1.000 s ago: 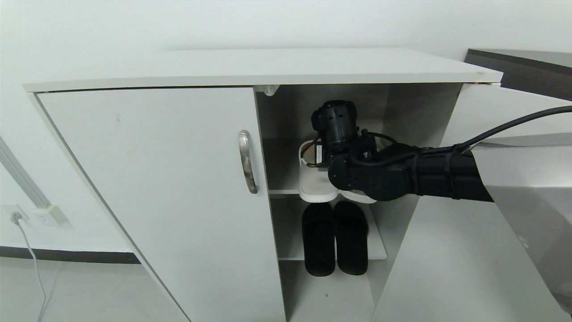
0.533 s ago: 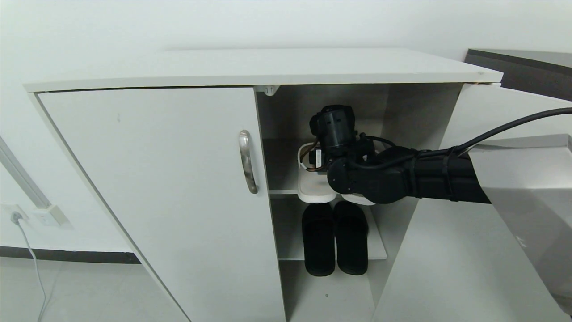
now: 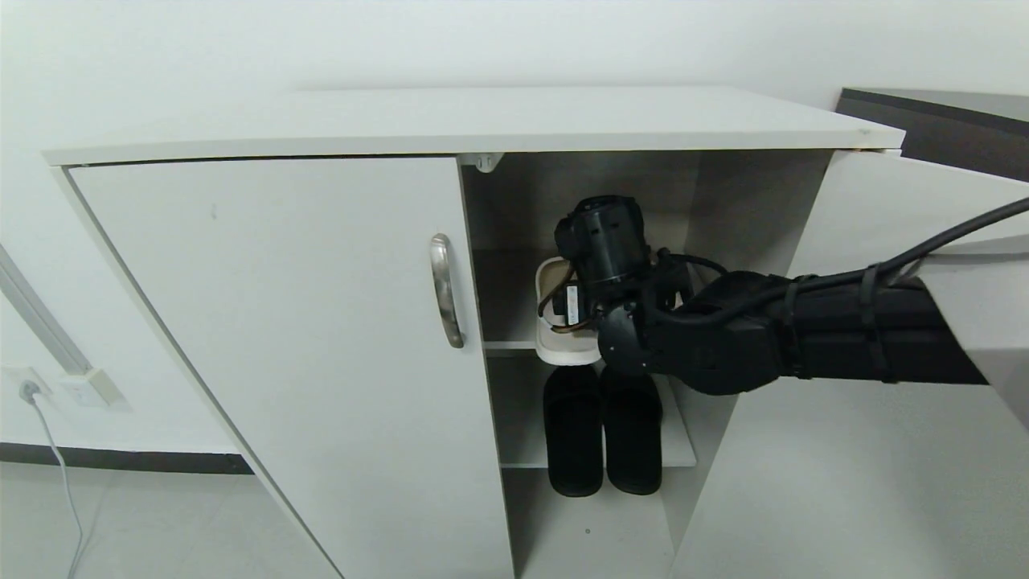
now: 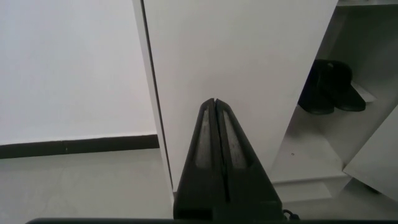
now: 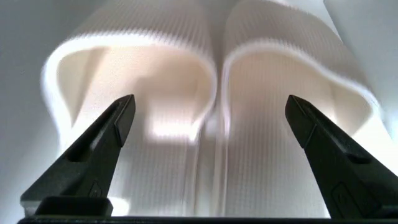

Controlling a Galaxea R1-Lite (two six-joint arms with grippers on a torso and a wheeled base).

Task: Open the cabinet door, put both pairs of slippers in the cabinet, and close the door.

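Note:
The white cabinet [image 3: 482,121] has its left door [image 3: 281,322] shut and its right door [image 3: 844,450] swung open. A white pair of slippers [image 3: 563,342] lies on the upper shelf, and a black pair [image 3: 603,434] on the shelf below. My right arm reaches into the upper compartment over the white slippers [image 5: 186,74]. My right gripper [image 5: 210,102] is open, with its fingers spread wide on either side of the two straps and gripping nothing. My left gripper [image 4: 214,102] is shut and empty, low in front of the shut door, with the black slippers [image 4: 326,93] off to one side.
A metal handle [image 3: 444,289] sits at the shut door's inner edge. A wall socket with a cable [image 3: 28,392] is low on the left wall. A dark-edged surface [image 3: 949,129] stands behind the open door. Bare floor lies in front of the cabinet.
My right wrist has sunk a little and the forearm has dropped, now covering the near end of the right white slipper. Both pairs of slippers and the doors have stayed put.

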